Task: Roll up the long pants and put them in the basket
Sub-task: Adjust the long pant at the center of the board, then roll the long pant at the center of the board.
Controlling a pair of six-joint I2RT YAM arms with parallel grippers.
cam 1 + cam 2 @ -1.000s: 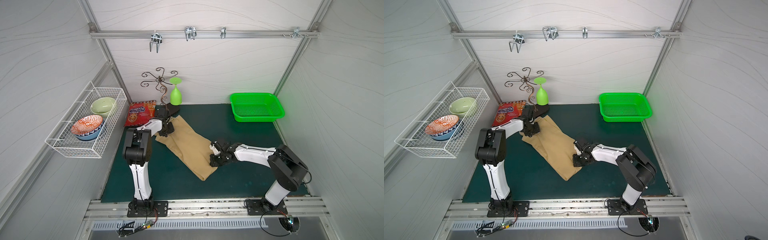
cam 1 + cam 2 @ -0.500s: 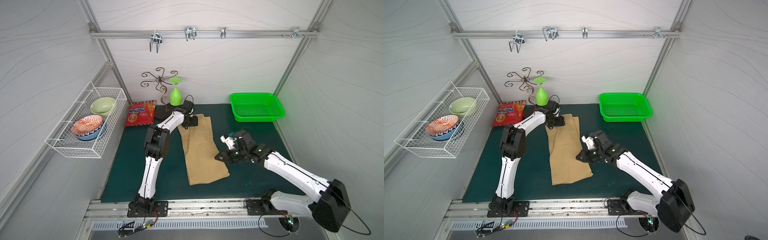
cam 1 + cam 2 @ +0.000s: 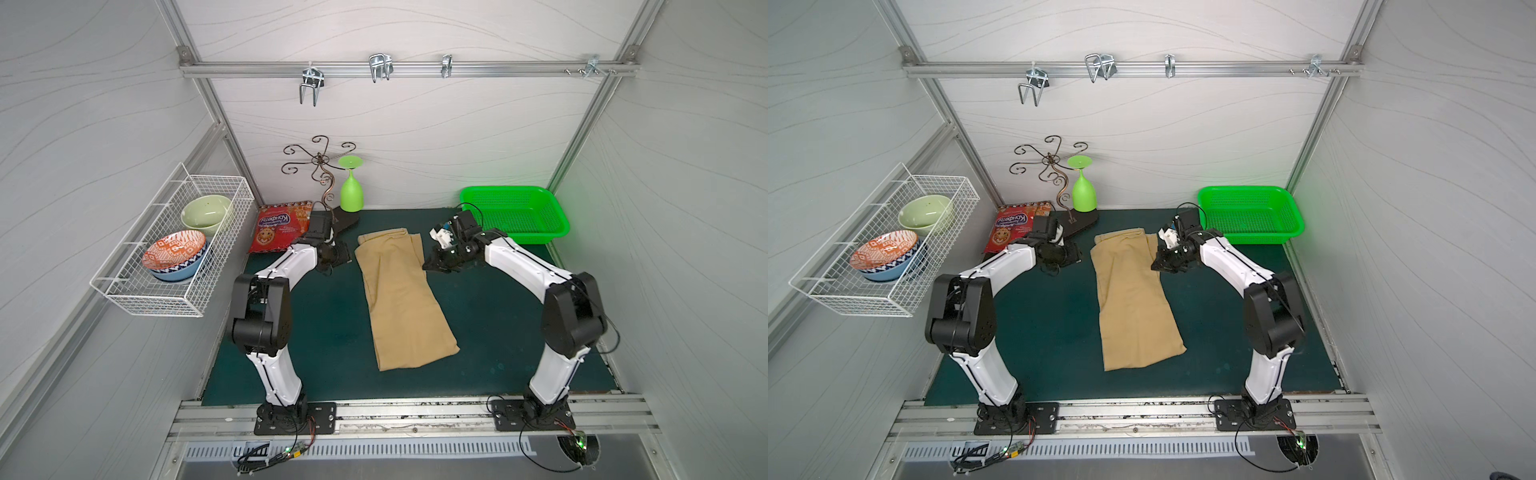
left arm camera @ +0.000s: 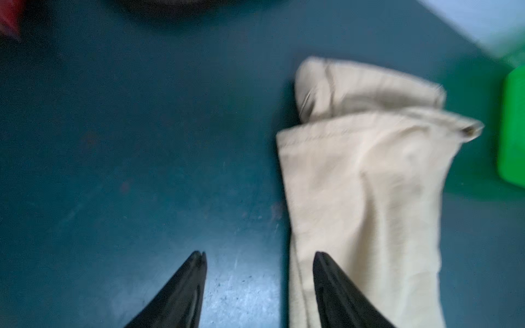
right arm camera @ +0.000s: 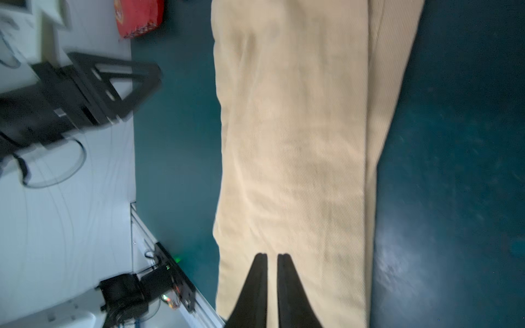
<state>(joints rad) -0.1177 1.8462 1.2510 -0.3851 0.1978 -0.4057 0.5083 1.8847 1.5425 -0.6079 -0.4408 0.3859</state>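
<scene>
1. Long pants point(image 3: 399, 299) lay flat on the green mat point(image 3: 324, 332), mid-workspace, folded lengthwise into one long strip; neither end was rolled
2. In both top views the strip ran from near the back wall toward the front rail, slightly slanted; the back end showed hemmed edges
3. Left gripper point(image 3: 341, 258) sat just beside the strip's left edge, near the back end
4. Left wrist view: jaws clearly apart, one fingertip point(image 4: 199, 264) over bare mat, the other over the cloth edge, nothing between them
5. Right gripper point(image 3: 432, 266) was at the opposite edge, same end of the strip
6. Right wrist view: its fingers point(image 5: 255, 284) were nearly together with only a thin slit, positioned over the cloth; no fabric visibly pinched, and contact with the cloth couldn't be told
7. Both wrist views were motion-blurred
8. Green basket point(image 3: 540, 237) sat in the back right corner, apart from the pants
9. Snack bag point(image 3: 280, 228) lay back left; an upside-down green goblet point(image 3: 351, 195) stood beside the wire stand point(image 3: 320, 162) at the back wall
</scene>
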